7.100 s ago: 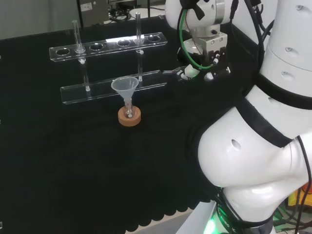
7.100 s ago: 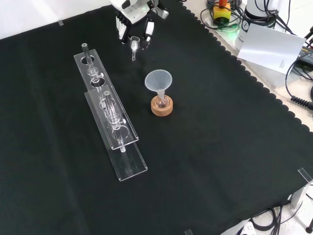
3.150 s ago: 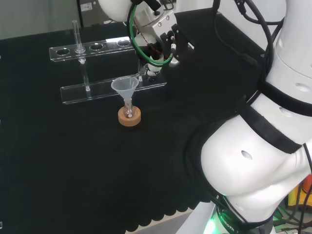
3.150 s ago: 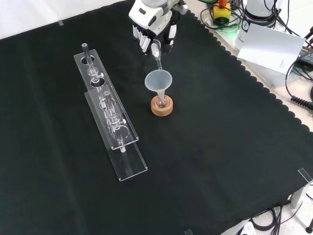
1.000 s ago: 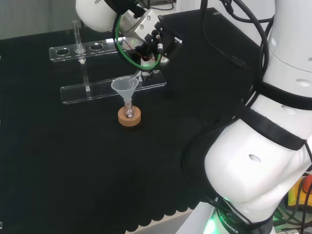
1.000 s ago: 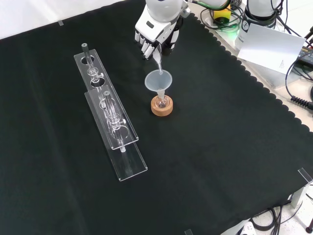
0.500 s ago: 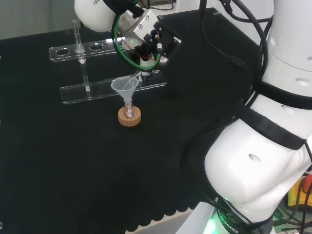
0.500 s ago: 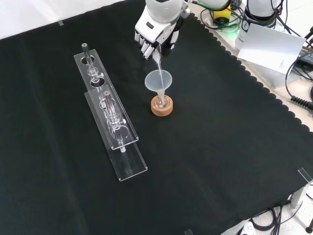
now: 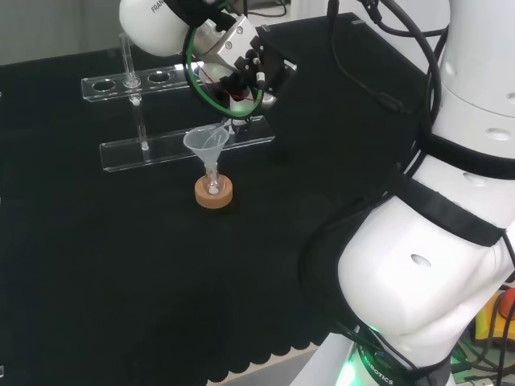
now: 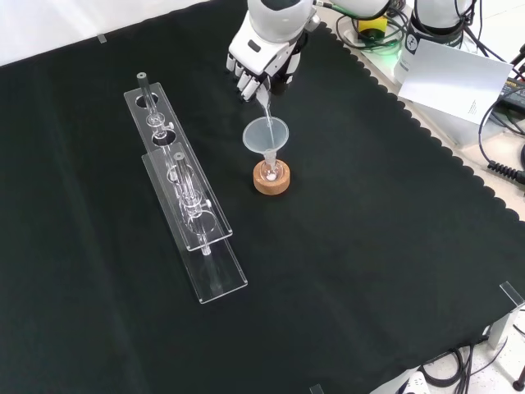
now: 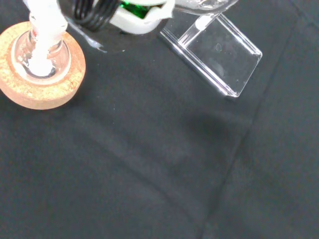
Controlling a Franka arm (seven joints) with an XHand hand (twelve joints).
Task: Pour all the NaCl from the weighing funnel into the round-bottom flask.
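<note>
Hand (image 10: 261,56) curled round the small glass weighing funnel (image 10: 263,100), tipped spout-down just below the fingers, over the wide plastic funnel (image 10: 266,134). That one sits in the flask (image 10: 270,171) on its cork ring (image 10: 271,180), below the hand. Judgement: hold the spout inside the rim, tilt slowly until nothing is left.

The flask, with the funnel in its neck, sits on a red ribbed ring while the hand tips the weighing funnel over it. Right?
Not quite: the stand is a cork ring, as the front view shows. The flask does carry the funnel, and the hand tips the weighing funnel over it.
</note>
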